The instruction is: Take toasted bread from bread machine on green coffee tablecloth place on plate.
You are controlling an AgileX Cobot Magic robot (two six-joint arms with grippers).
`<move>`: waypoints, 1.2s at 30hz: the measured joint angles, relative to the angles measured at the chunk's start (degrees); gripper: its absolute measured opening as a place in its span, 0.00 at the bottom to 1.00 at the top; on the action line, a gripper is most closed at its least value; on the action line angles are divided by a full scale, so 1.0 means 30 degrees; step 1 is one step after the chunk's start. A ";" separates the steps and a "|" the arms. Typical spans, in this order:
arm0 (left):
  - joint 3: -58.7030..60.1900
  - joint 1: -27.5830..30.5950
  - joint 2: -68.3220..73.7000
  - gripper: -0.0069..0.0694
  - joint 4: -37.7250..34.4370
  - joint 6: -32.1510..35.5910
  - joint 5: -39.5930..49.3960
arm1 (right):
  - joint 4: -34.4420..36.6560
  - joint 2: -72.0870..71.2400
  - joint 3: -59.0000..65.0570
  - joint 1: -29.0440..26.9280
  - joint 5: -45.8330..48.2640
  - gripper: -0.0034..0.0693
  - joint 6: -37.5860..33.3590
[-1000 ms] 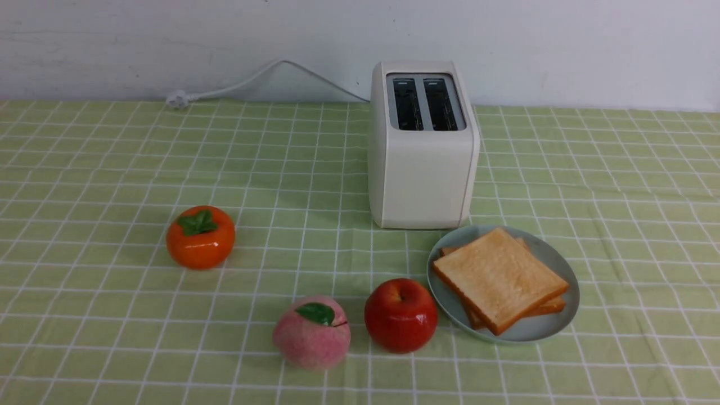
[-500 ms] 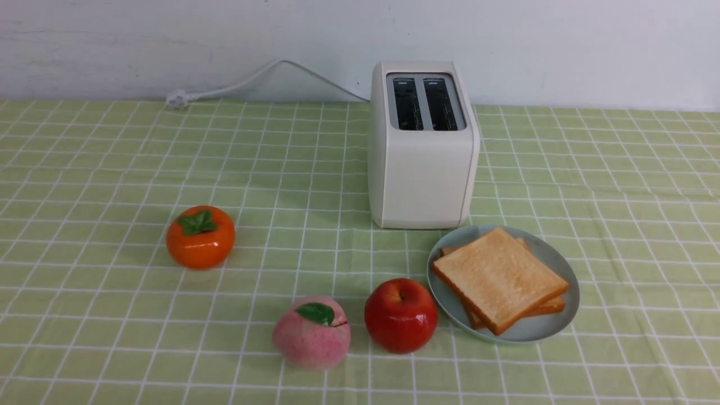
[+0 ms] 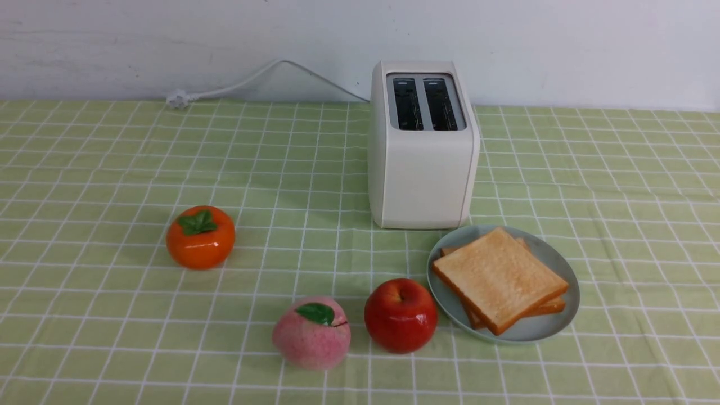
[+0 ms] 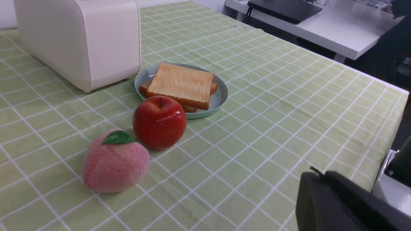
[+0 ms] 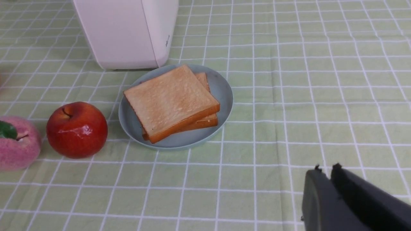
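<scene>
Toasted bread (image 3: 499, 277), 2 slices stacked with the upper one turned a little off the lower, lies flat on the plate (image 3: 548, 329). Taking the bread machine (image 3: 422, 169) as the landmark: the plate sits just in front of its near face and slightly toward the robot's right, close to its base without clearly touching it. Both dark slots on top of the bread machine show no bread. A white cord (image 3: 253, 79) runs from behind it toward the robot's left and ends in a plug lying on the green coffee tablecloth (image 3: 619, 197), which covers the whole surface.

A red apple (image 3: 400, 315) stands in front of the bread machine, just beside the plate's left rim. A pink peach (image 3: 312, 333) with a green leaf sits next to the apple, farther left and a little nearer the robot. An orange persimmon (image 3: 201, 236) rests well to the left of the bread machine, apart from the other fruit.

The left gripper (image 4: 316, 175) and right gripper (image 5: 326, 167) show only in their wrist views, each well short of the bread machine and above bare cloth. Each pair of fingers is pressed together with nothing between them.
</scene>
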 joint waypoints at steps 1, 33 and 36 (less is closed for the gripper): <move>0.0000 0.0000 0.0000 0.09 0.0000 0.0000 0.0000 | -0.0021 -0.0028 0.0025 0.0000 -0.0032 0.12 0.0000; 0.0000 0.0000 0.0000 0.12 0.0055 0.0003 0.0288 | 0.0358 -0.4138 1.1804 0.0000 -0.9405 0.03 -0.0360; 0.0000 0.0000 0.0000 0.12 0.0055 0.0003 0.0288 | 0.0401 -0.4138 1.1804 0.0000 -0.9405 0.03 -0.0360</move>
